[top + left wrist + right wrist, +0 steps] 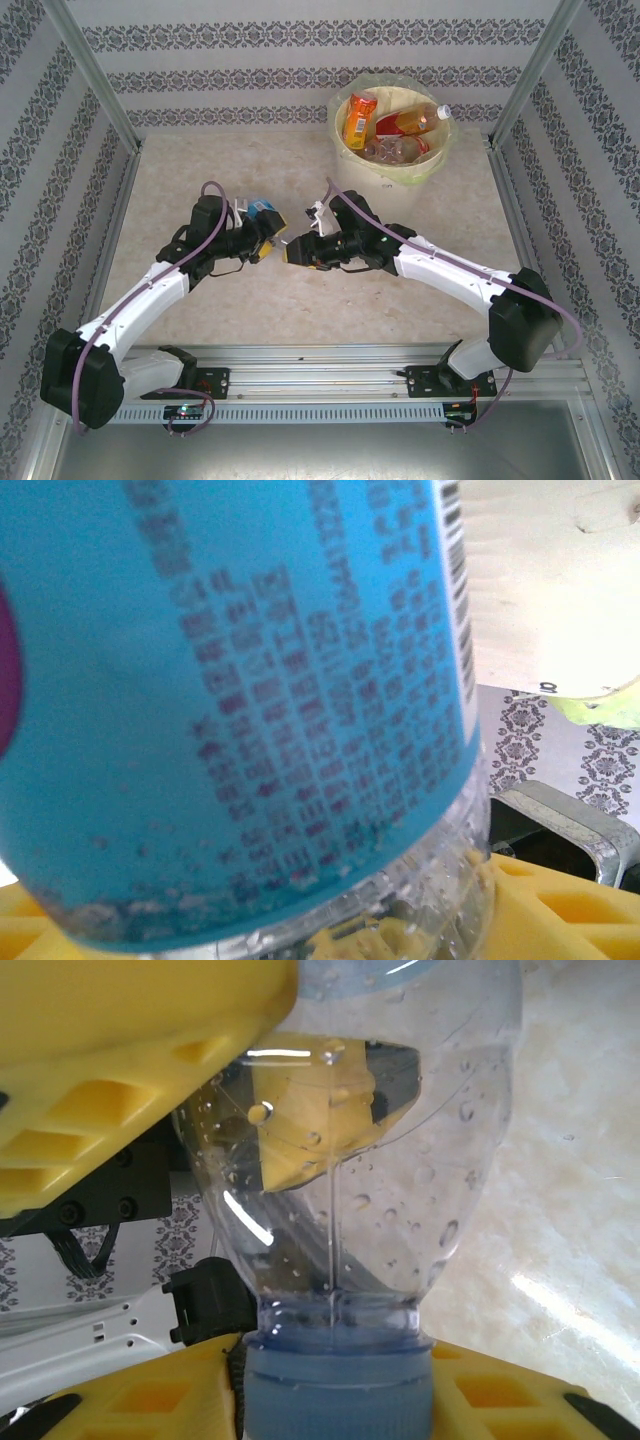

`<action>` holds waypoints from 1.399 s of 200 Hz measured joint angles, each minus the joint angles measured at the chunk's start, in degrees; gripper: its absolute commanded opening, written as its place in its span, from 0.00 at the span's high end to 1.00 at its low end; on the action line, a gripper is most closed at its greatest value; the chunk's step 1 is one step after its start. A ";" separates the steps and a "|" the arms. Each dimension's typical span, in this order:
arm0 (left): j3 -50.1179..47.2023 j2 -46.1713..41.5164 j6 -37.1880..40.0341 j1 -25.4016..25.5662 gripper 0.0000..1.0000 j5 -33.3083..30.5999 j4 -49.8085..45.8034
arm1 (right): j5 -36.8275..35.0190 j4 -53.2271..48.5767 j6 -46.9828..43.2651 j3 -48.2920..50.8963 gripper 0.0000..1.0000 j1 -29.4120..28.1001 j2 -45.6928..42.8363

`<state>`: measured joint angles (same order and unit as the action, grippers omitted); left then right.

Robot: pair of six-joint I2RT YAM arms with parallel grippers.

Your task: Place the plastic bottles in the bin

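Note:
A clear plastic bottle (pixel 264 214) with a blue label (pixel 230 700) hangs above the table's middle, between both arms. My left gripper (pixel 262 238) is shut on its body, and one yellow finger (pixel 130 1050) of it presses the bottle's side in the right wrist view. The bottle's blue cap (pixel 340 1390) sits between the yellow fingers of my right gripper (pixel 297 249), which is still closing on it. The cream bin (pixel 342 142) with its pale green liner stands at the back right. Three bottles lie in it: two orange ones (pixel 358 118) (pixel 410 121) and a clear one (pixel 395 150).
Metal frame posts (pixel 92 75) (pixel 530 75) stand at the back corners, with patterned walls all round. The marble-look tabletop (pixel 200 160) stretches between the arms and the bin. A rail (pixel 320 365) carrying the arm bases runs along the near edge.

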<state>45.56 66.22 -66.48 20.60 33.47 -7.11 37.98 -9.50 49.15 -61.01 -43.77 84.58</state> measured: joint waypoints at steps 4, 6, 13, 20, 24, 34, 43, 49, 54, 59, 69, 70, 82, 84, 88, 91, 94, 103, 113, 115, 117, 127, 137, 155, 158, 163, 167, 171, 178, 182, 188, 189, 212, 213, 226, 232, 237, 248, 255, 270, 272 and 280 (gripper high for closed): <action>0.02 0.09 0.00 0.04 0.27 0.04 0.02 | 0.00 -0.15 -0.04 -0.02 0.57 0.00 0.00; 0.02 0.11 0.00 0.04 0.27 0.13 0.04 | 0.00 -0.24 -0.09 -0.02 0.57 0.00 0.00; 0.09 0.31 0.02 0.04 0.27 0.44 0.04 | 0.00 -0.59 -0.26 -0.09 0.56 0.00 0.00; 0.17 0.52 0.02 0.07 0.27 0.66 0.07 | -0.02 -0.92 -0.48 -0.20 0.56 0.00 0.00; 0.22 0.66 0.02 0.07 0.27 0.74 0.07 | -0.07 -1.18 -0.63 -0.28 0.56 0.00 0.00; 0.39 0.96 0.04 0.09 0.27 1.01 0.09 | -0.20 -1.77 -1.16 -0.59 0.56 0.00 0.00; 0.66 1.22 0.13 0.15 0.27 1.14 0.09 | -0.39 -2.38 -1.44 -0.92 0.56 0.00 0.00; 0.83 1.38 0.20 0.24 0.27 1.25 0.09 | -0.46 -2.67 -1.60 -1.11 0.57 0.00 0.00; 1.01 1.49 0.26 0.35 0.27 1.29 0.09 | -0.48 -2.86 -1.73 -1.25 0.57 0.00 0.00; 1.14 1.57 0.33 0.42 0.27 1.49 0.09 | -0.55 -3.02 -1.88 -1.38 0.57 0.00 0.00; 1.44 1.64 0.52 0.48 0.27 1.77 0.07 | -0.61 -3.37 -2.25 -1.64 0.59 0.00 0.02; 1.44 1.64 0.55 0.48 0.27 1.79 0.07 | -0.61 -3.41 -2.23 -1.66 0.59 0.00 0.02; 1.79 1.68 0.85 0.57 0.27 2.12 0.09 | -0.61 -3.76 -2.71 -2.05 0.59 0.00 0.02; 1.84 1.68 0.90 0.59 0.27 2.12 0.09 | -0.61 -3.85 -2.78 -2.12 0.59 0.00 0.02; 1.88 1.68 0.98 0.68 0.27 2.14 0.09 | -0.61 -4.02 -2.89 -2.21 0.59 0.00 0.00; 1.92 1.68 1.07 0.70 0.27 2.19 0.09 | -0.61 -4.15 -2.97 -2.25 0.59 0.00 0.02; 1.97 1.70 1.11 0.74 0.27 2.19 0.09 | -0.61 -4.28 -3.06 -2.27 0.60 0.00 0.02; 2.08 1.86 1.33 0.79 0.27 2.32 0.09 | -0.61 -4.68 -3.26 -2.38 0.63 0.00 0.02; 2.36 2.25 1.68 0.83 0.27 2.47 0.09 | -0.68 -5.03 -3.61 -2.38 0.66 0.02 0.02; 2.38 2.34 1.73 0.83 0.27 2.47 0.07 | -0.70 -5.11 -3.67 -2.38 0.67 0.02 0.02; 2.45 2.40 1.77 0.85 0.27 2.51 0.09 | -0.79 -5.22 -3.63 -2.40 0.67 0.04 0.00; 2.58 2.75 1.95 1.01 0.27 2.51 0.07 | -0.94 -5.57 -3.96 -2.43 0.69 0.04 0.00; 2.71 2.99 2.16 1.18 0.26 2.54 0.07 | -1.07 -6.03 -4.04 -2.49 0.71 0.04 0.00; 2.91 3.13 2.45 1.22 0.19 2.56 0.07 | -1.22 -6.47 -4.17 -2.71 0.73 0.04 0.00; 2.97 3.13 2.40 1.22 0.18 2.56 0.04 | -1.27 -6.47 -4.26 -2.75 0.74 0.04 0.00; 3.08 3.13 2.43 1.31 0.16 2.58 0.07 | -1.40 -6.47 -4.37 -2.82 0.75 0.04 -0.02; 3.26 3.13 2.56 1.40 0.14 2.56 0.07 | -1.51 -6.56 -4.42 -2.89 0.75 0.04 -0.04; 3.43 3.13 2.45 1.46 0.12 2.56 0.04 | -1.57 -6.60 -4.46 -2.93 0.75 0.04 -0.07; 3.89 3.13 2.56 1.64 0.06 2.58 0.04 | -1.77 -6.67 -4.57 -2.97 0.76 0.04 -0.20; 4.26 3.13 2.82 1.73 0.02 2.58 -0.15 | -1.99 -6.75 -4.57 -2.99 0.76 0.04 -0.37; 5.03 3.13 3.04 1.84 0.00 2.58 -0.35 | -2.16 -6.86 -4.59 -3.02 0.76 0.07 -0.61; 5.14 3.13 2.97 1.84 0.00 2.58 -0.37 | -2.29 -6.86 -4.57 -3.02 0.76 0.07 -0.70; 9.40 3.06 3.48 1.95 0.00 2.54 -2.05 | -3.15 -7.21 -4.59 -3.41 0.77 0.31 -2.71; 9.55 3.04 3.50 1.95 0.00 2.51 -2.12 | -3.23 -7.28 -4.59 -3.50 0.77 0.35 -2.89; 12.22 2.80 4.26 1.95 0.00 2.27 -3.23 | -4.09 -7.89 -4.57 -4.28 0.78 0.81 -4.39; 13.51 2.58 4.83 1.95 0.00 1.88 -4.04 | -4.61 -8.39 -4.55 -4.76 0.78 0.96 -5.22; 14.62 2.38 5.42 1.95 0.00 1.40 -4.83 | -4.96 -8.79 -4.52 -5.07 0.78 1.22 -5.81; 17.38 1.55 7.15 1.95 0.00 0.04 -6.62 | -6.03 -10.05 -4.31 -5.92 0.78 1.73 -7.21; 18.95 0.74 8.33 1.95 0.00 -1.16 -7.65 | -6.86 -11.02 -3.98 -6.56 0.78 2.14 -8.00; 21.59 -1.62 10.93 1.95 0.00 -3.45 -9.70 | -8.79 -12.96 -2.71 -8.26 0.78 3.23 -9.29; 21.77 -1.90 11.13 1.95 0.00 -3.65 -9.81 | -9.09 -13.14 -2.49 -8.55 0.78 3.39 -9.44; 22.69 -3.28 12.35 1.95 0.00 -4.59 -10.64 | -10.23 -13.97 -1.60 -9.68 0.78 4.15 -9.88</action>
<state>68.25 62.94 -54.13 22.55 28.88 -17.76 27.75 -23.46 47.55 -70.70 -39.62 74.70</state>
